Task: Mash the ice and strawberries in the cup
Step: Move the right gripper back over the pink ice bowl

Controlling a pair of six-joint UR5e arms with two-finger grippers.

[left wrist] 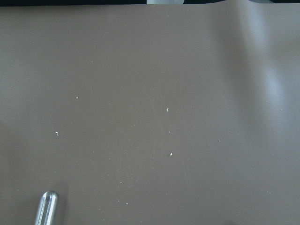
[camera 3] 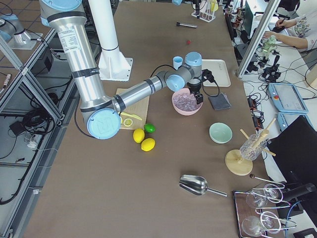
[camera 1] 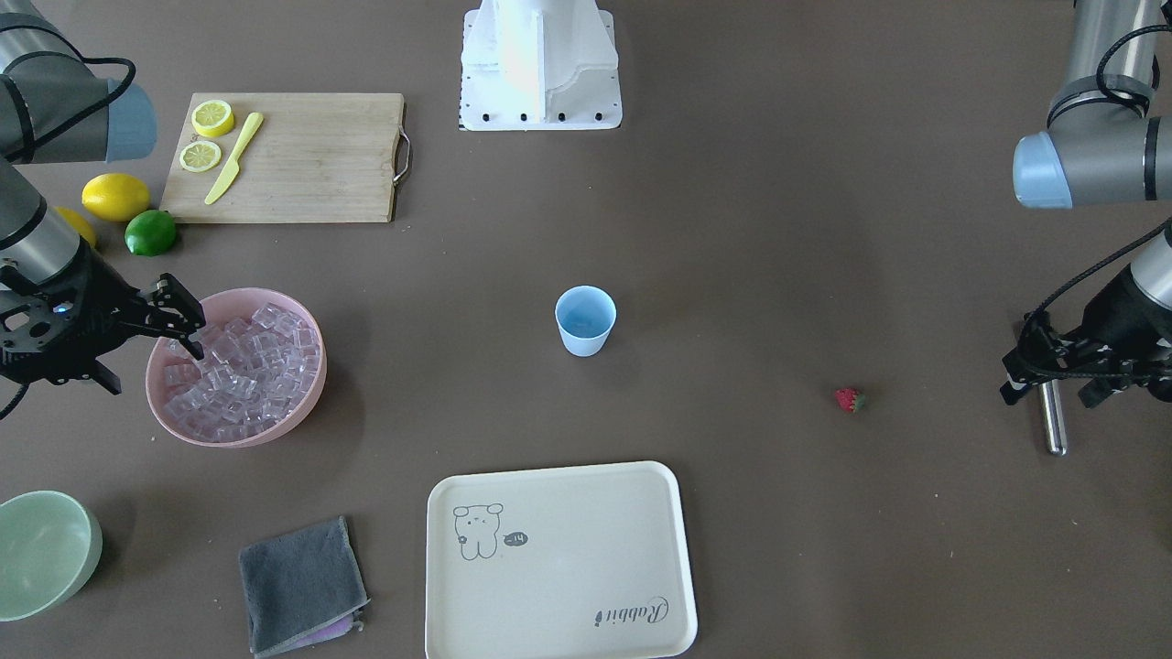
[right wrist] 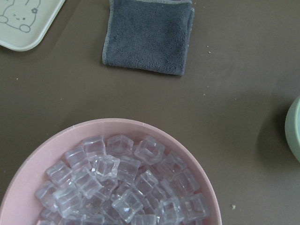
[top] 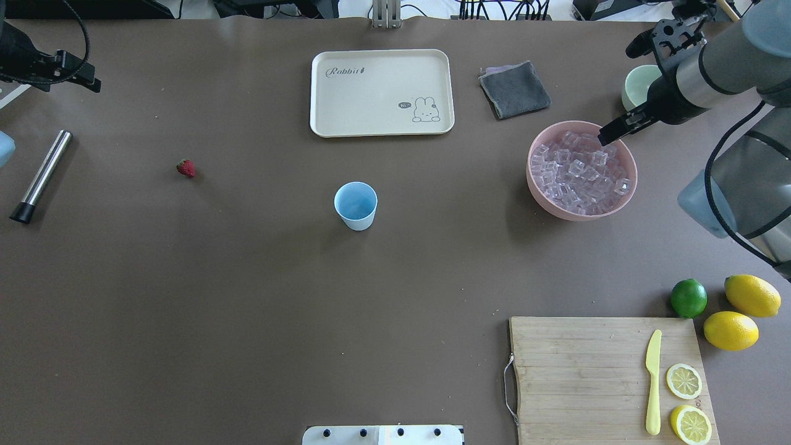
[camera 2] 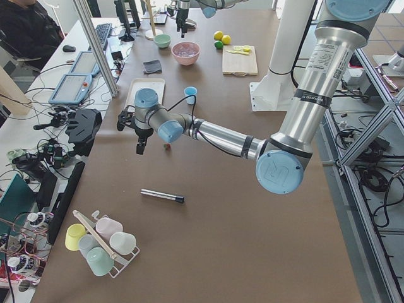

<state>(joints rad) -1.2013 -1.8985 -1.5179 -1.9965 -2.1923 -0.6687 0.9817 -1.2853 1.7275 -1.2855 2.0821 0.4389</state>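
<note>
Bare brown table (top: 247,278) is lying open around the small light blue plastic cup (top: 355,206), its mouth standing uncovered. A wide pink bowl (top: 550,207) is sitting well right, a cream rectangular tray (top: 371,93) on the far side.

A matte brown counter (top: 247,309) takes soft, even light from above. Beyond the right pincer (camera 1: 194,334), past the counter's edge, a white side desk (camera 3: 297,69) carries tablets (camera 3: 286,101) and cables. Behind it, aluminium framing (camera 3: 29,84) stands over grey floor (camera 3: 20,163).
</note>
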